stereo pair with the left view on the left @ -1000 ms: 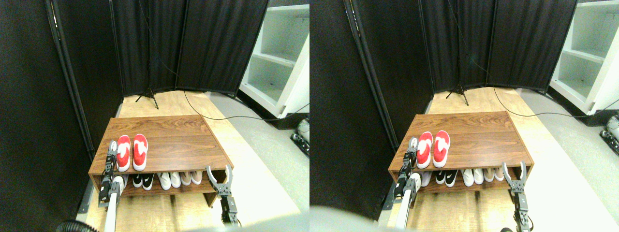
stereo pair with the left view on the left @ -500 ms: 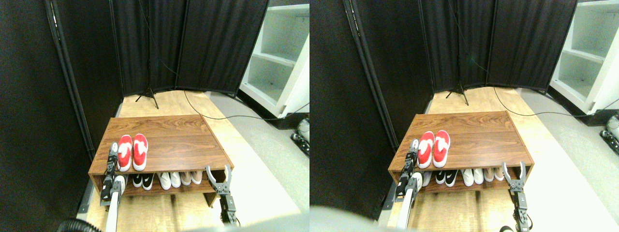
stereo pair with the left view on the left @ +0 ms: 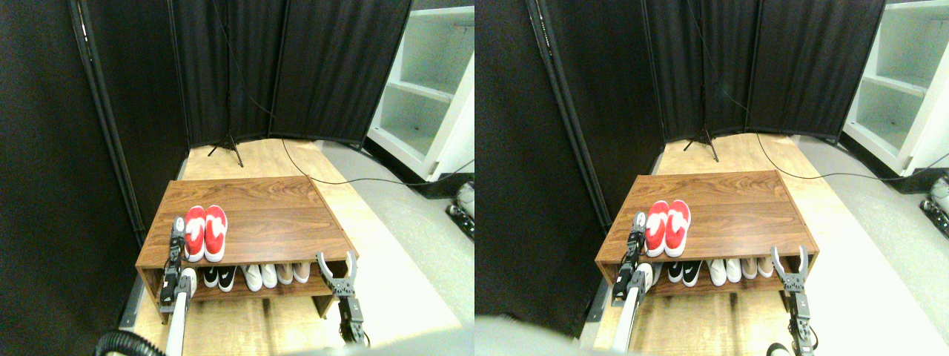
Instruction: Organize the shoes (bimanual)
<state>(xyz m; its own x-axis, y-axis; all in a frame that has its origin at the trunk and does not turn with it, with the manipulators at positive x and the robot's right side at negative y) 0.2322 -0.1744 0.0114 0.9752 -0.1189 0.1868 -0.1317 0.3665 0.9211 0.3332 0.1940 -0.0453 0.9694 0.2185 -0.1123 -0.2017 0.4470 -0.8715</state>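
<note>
Left manipulator [stereo pair with the left view on the left: 180, 311]: pale limb rising from the bottom edge, leaning slightly inward, dark wrist section crossing the front edge of the wooden shoe rack [stereo pair with the left view on the left: 282, 222]. Left gripper [stereo pair with the left view on the left: 177, 231] raised over the rack's top board, just beside the outer flank of the red shoes [stereo pair with the left view on the left: 205, 233]; contact with the left shoe possible, not confirmed at this size. Jaw state of this gripper: cannot tell, fingers seen end-on and merged into one dark strip.

Right manipulator [stereo pair with the left view on the left: 351, 317]: short dark column rising from the bottom edge at the rack's front right corner. Right gripper [stereo pair with the left view on the left: 336, 265] upright, two curved fingers spread wide in a V, nothing between them, tips level with the rack's top edge, well apart from the red pair.

Red shoes: on the top board, left portion, side by side and touching, toes pointing away from the camera, white patches on the uppers. Lying flat, parallel to the rack's left edge.

Lower shelf: row of other shoes [stereo pair with the left view on the left: 256, 276], black-and-white, white and beige, only toes or heels showing, remainder hidden under the top board. Leftmost of that row partly covered by the left limb.

Behind: black curtains, white shelving unit [stereo pair with the left view on the left: 426, 89] cut off at the right edge, black cable [stereo pair with the left view on the left: 348, 179] across the floor.
</note>
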